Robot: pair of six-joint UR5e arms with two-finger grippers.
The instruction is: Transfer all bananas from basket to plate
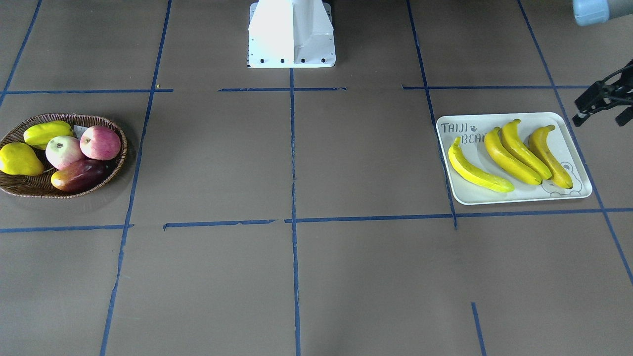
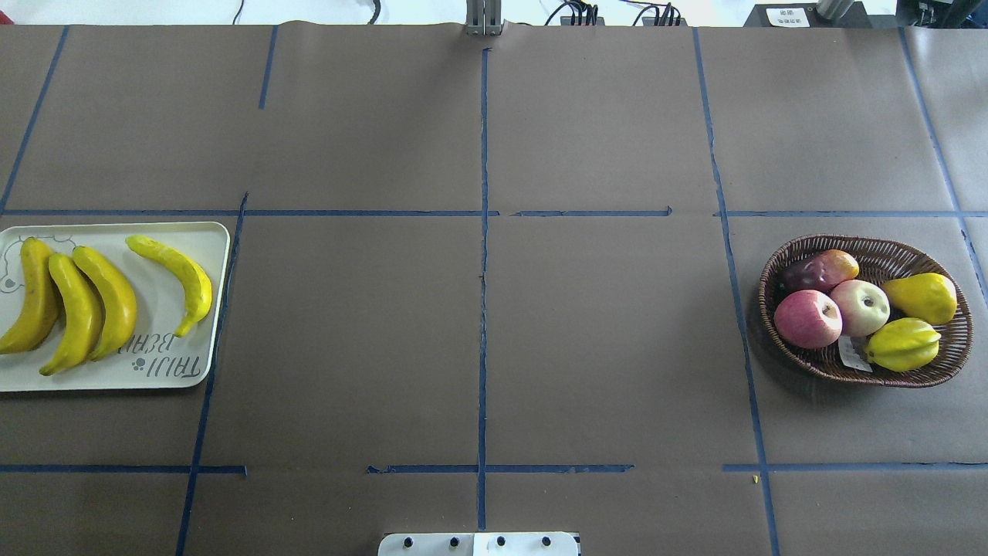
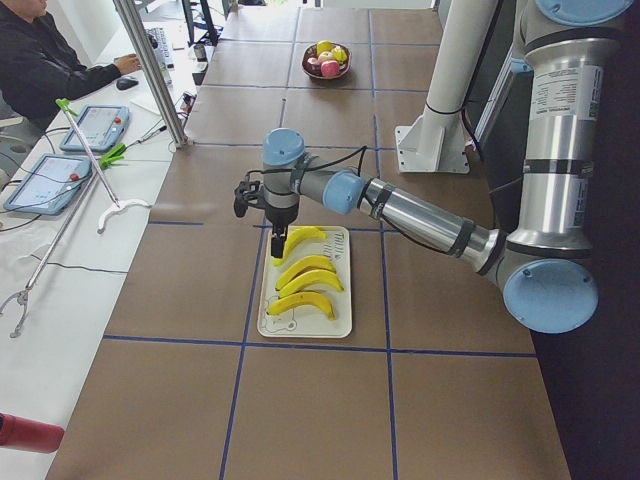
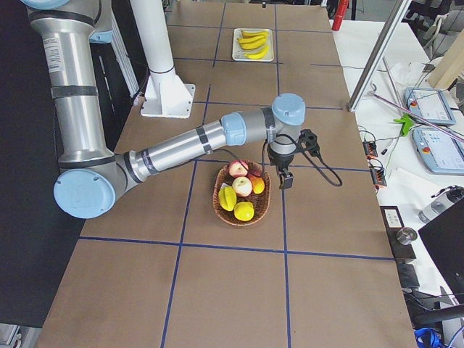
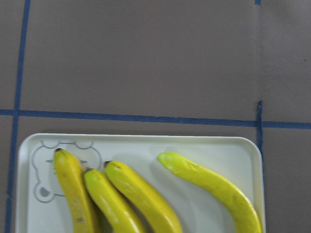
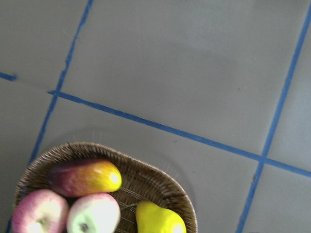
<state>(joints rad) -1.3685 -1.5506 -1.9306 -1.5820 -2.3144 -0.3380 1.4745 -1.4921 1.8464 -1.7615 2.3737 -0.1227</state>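
- Surface: table covered in brown paper and marked into squares with blue tape; the white robot base stands at its edge.
- Left gripper: empty, its two black fingers apart, hanging above the table.
- Plate: white, printed "TAIJI BEAR", just below and beside the left gripper.
- Bananas: four, all on the plate. Three lie side by side nearest the left gripper; the slim greenish-tipped banana lies apart, farthest from it.
- Right gripper: open, its fingers apart.
- Basket: brown wicker, just below and beside the right gripper, with no banana in it.
- Basket contents: two apples, a yellow pear, a dark red-and-orange fruit, a ribbed yellow-green fruit.
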